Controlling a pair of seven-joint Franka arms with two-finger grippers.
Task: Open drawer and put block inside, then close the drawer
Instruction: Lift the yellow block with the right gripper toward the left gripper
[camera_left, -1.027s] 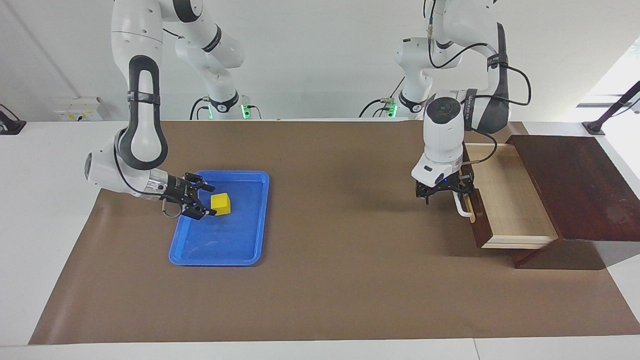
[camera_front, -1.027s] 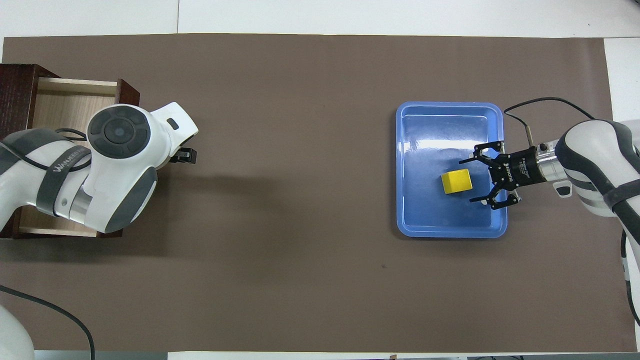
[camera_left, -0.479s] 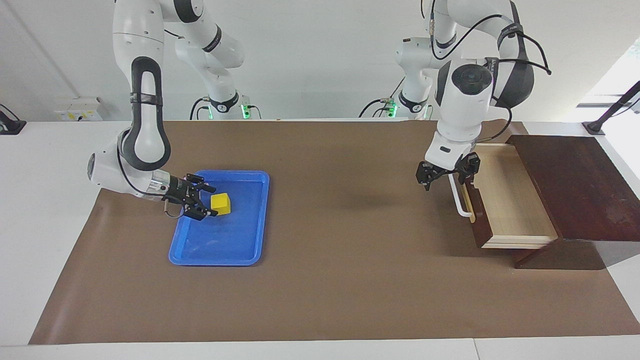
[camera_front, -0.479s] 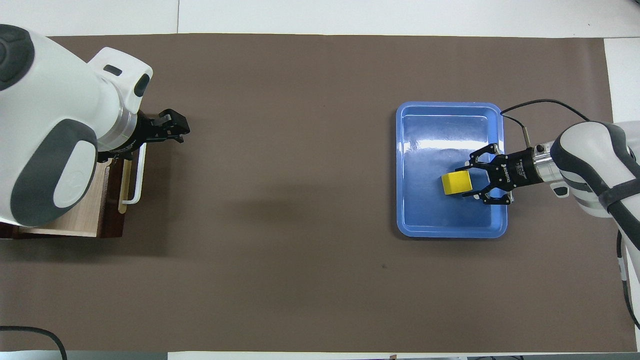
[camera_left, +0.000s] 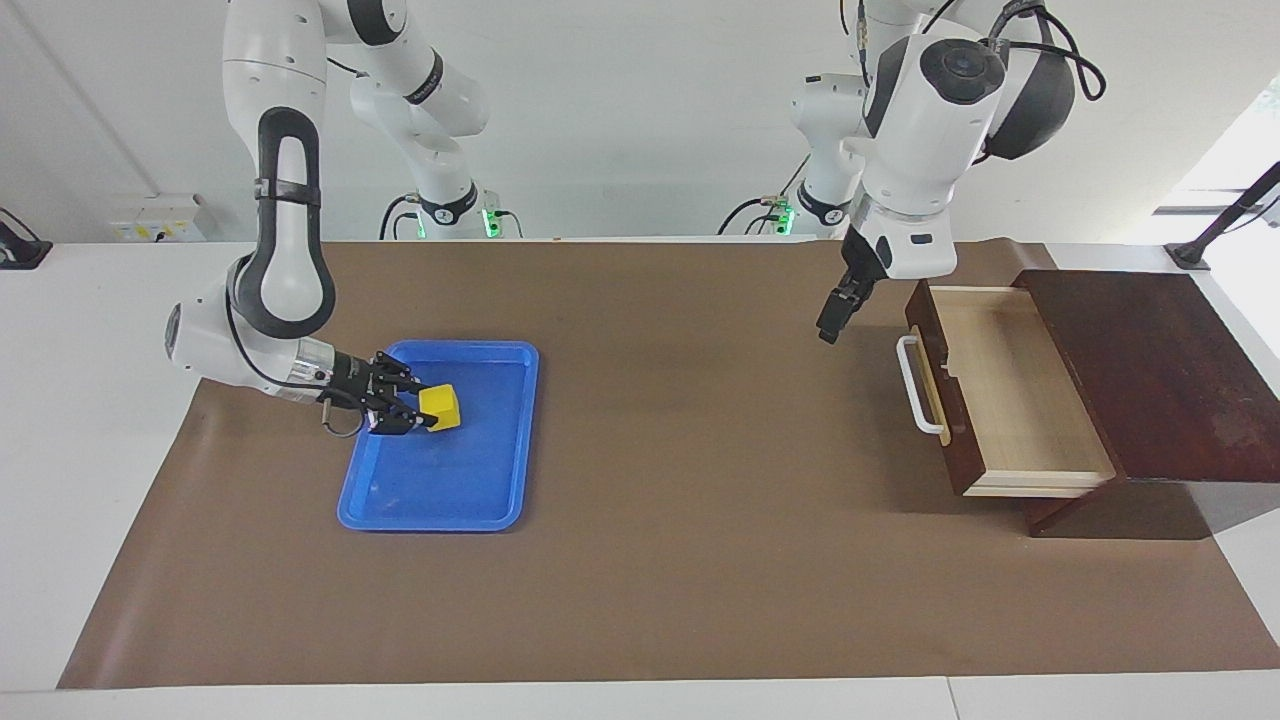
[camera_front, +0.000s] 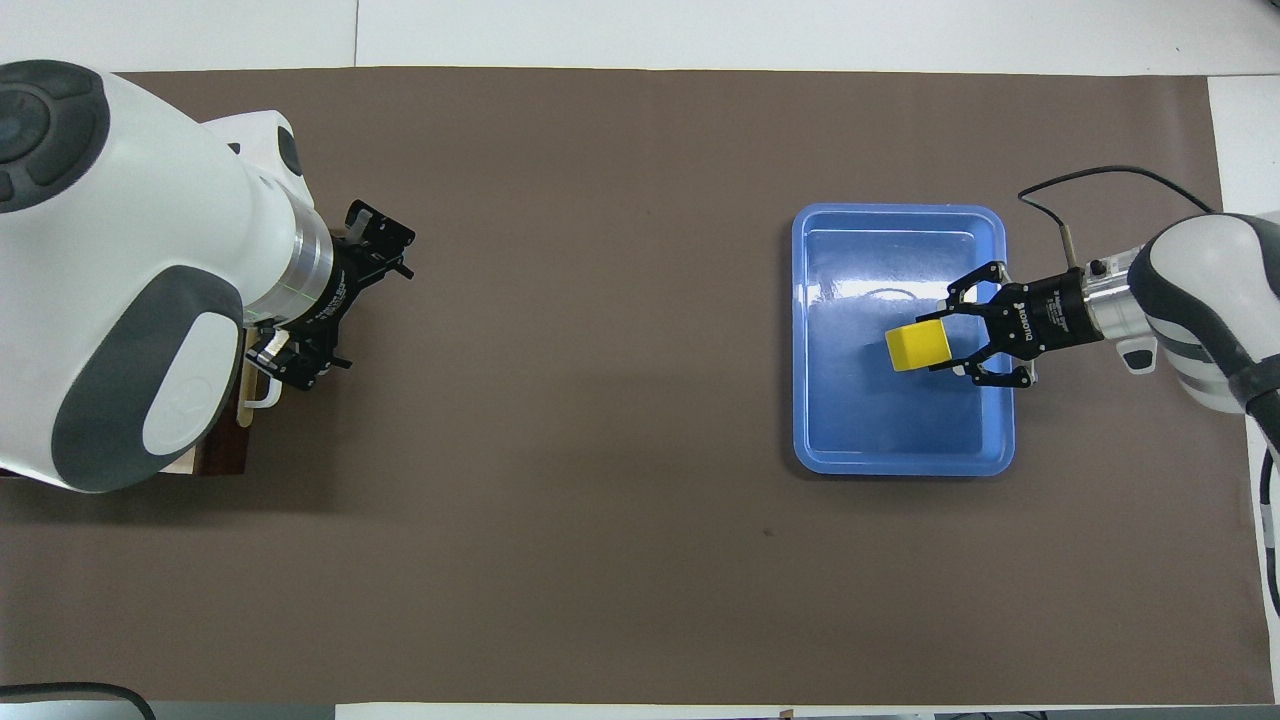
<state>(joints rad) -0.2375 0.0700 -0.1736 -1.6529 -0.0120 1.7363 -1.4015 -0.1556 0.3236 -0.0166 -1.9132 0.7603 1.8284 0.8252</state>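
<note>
The yellow block (camera_left: 444, 405) is in the blue tray (camera_left: 470, 485) toward the right arm's end of the table. My right gripper (camera_left: 430, 408) reaches in low from the tray's side and is shut on the block (camera_front: 915, 347). The drawer (camera_left: 1010, 400) stands pulled out of its dark cabinet (camera_left: 1150, 370), pale inside and empty, with its white handle (camera_left: 915, 385) free. My left gripper (camera_left: 830, 322) is open and empty, raised over the mat beside the drawer's front. In the overhead view the left arm hides most of the drawer (camera_front: 222, 455).
The brown mat (camera_left: 700, 520) covers the table between the tray and the drawer. The cabinet sits at the left arm's end of the table, near the mat's edge. The right arm's cable (camera_front: 1080, 190) loops near the tray's corner.
My left gripper let go of the drawer handle, rose and swung clear of the drawer front. My right gripper slid forward around the block and shut on it.
</note>
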